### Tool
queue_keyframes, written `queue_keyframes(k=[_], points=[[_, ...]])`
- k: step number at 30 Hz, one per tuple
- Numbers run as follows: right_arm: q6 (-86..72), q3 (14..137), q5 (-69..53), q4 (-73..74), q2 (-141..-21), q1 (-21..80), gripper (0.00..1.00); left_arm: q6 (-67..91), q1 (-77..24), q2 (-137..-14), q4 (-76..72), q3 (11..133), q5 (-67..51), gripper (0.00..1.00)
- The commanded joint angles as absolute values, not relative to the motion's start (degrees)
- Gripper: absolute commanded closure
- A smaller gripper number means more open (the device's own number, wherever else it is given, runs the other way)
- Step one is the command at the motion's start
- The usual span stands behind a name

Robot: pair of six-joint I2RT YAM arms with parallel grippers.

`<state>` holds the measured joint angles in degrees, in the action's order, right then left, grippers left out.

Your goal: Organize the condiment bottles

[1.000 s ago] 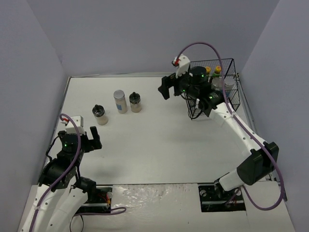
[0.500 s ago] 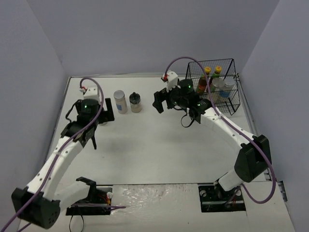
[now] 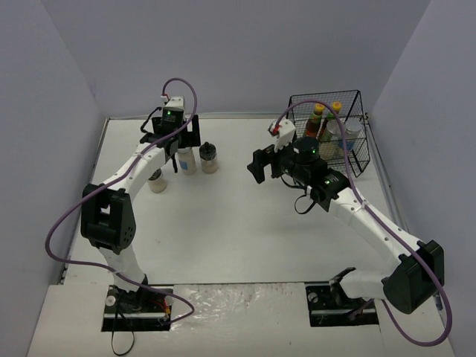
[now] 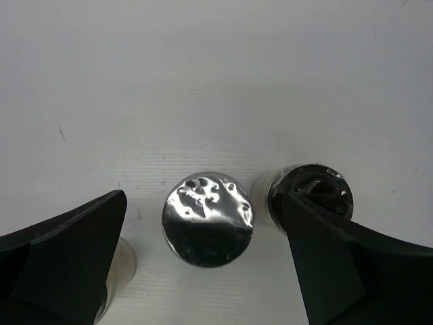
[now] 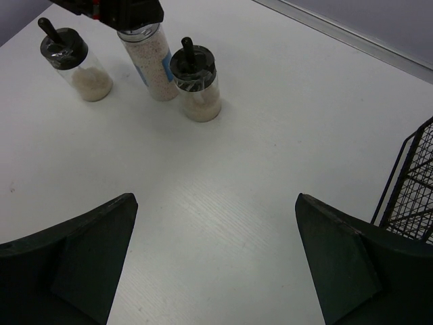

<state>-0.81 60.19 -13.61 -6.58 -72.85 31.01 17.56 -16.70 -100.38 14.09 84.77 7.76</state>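
Note:
A pale silver-lidded jar [image 3: 186, 161] stands at the table's far left between two clear black-capped shakers [image 3: 209, 157] [image 3: 156, 181]. My left gripper [image 3: 181, 147] is open directly above the jar, and its silver lid [image 4: 207, 219] lies between the spread fingers [image 4: 74, 250]. The shakers [image 4: 311, 193] [image 4: 120, 265] show partly behind the fingers. My right gripper [image 3: 260, 165] is open and empty over bare table. It faces the jar [image 5: 145, 57] and the shakers [image 5: 195, 81] [image 5: 67, 61]. Two yellow-capped sauce bottles [image 3: 317, 120] and two silver-lidded jars [image 3: 349, 132] stand in the basket.
The black wire basket [image 3: 327, 98] stands at the far right corner, and its edge shows in the right wrist view [image 5: 413, 183]. Grey walls close the table on three sides. Both arm bases sit at the near edge.
My left arm has swung from the near left out to the far side and now hovers over the silver-lidded jar. My right gripper has moved a little nearer.

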Motion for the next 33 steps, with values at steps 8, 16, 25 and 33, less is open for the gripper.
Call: queue_keyframes(k=[8,16,25,33], points=[[-1.49,58.82,-12.61,-11.27,-70.66,28.98,0.0,17.9,-15.73,-102.92,19.02,92.22,6.5,0.19],[-1.75,59.68,-13.64,-11.68,-71.89,28.74,0.0,16.53,-15.73,-101.66,19.75,89.46,4.42,0.58],[-1.94,57.71,-12.2,-11.86,-69.65,28.66,0.0,17.52,-17.26,-92.28,28.17,86.02,-0.3,0.93],[-2.35,53.8,-9.91,-11.78,-66.38,28.13,0.0,21.66,-28.8,-86.92,28.77,82.24,-5.1,0.93]])
